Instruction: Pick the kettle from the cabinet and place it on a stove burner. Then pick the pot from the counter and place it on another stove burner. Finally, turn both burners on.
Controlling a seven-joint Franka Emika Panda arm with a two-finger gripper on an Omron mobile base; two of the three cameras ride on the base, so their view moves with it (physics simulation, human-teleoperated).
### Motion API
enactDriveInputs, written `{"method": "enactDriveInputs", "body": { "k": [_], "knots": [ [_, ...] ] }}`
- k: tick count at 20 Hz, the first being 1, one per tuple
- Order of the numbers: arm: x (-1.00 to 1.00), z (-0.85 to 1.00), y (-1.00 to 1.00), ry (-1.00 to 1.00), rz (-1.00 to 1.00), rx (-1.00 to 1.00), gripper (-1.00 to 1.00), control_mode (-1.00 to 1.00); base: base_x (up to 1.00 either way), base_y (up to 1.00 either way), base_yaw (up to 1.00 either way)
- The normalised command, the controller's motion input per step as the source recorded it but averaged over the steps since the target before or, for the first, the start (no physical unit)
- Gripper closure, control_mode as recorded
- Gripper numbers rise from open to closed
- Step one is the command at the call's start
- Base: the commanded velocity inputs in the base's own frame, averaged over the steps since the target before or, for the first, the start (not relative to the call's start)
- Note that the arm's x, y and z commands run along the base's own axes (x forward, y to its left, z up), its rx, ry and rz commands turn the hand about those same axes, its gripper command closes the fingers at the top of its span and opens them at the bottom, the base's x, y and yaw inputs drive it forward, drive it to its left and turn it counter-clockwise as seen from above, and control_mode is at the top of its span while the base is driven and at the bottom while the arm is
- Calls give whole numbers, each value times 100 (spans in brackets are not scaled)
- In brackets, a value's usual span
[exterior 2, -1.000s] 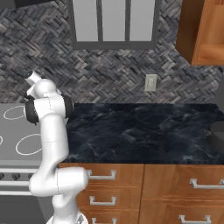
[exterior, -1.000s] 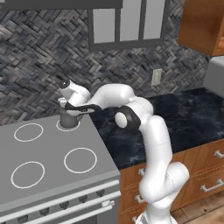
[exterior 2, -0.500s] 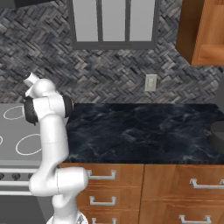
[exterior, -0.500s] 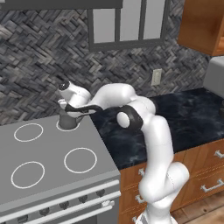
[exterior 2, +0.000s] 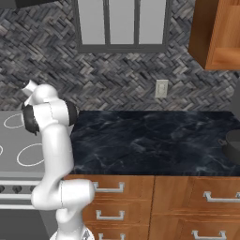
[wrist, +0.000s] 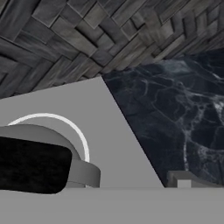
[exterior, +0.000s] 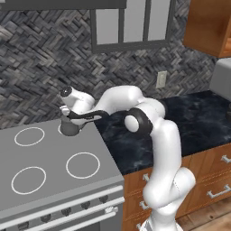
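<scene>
Arm stretched left, open gripper point(exterior: 68, 118) low over kettle point(exterior: 70, 127) on stove point(exterior: 49, 176)

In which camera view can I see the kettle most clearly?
The left base view: the kettle sits whole on the rear right burner ring, just under the open tool. The hand view shows only its dark top and grey rim at close range. In the right base view, the arm stands where it would be.

Small dark grey kettle point(exterior: 70, 127) upright on back burner (right one), pot point(exterior 2: 232, 144) on black counter point(exterior 2: 154, 140)
</scene>
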Motion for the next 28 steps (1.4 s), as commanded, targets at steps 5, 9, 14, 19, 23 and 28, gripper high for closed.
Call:
{"method": "enactDriveInputs", "body": {
  "k": [5,9,14,19,23,28],
  "knots": [
    [-21,-11,0,-3,0,0,-100,-100,0,0,0],
    [-8,-12,0,-4,0,0,-100,-100,0,0,0],
    [0,-11,0,-7,0,0,-100,-100,0,0,0],
    [0,-2,0,-1,0,0,-100,-100,0,0,0],
    [0,0,0,0,0,0,-100,-100,0,0,0],
    [-2,-2,0,-7,0,0,-100,-100,0,0,0]
  ]
}}
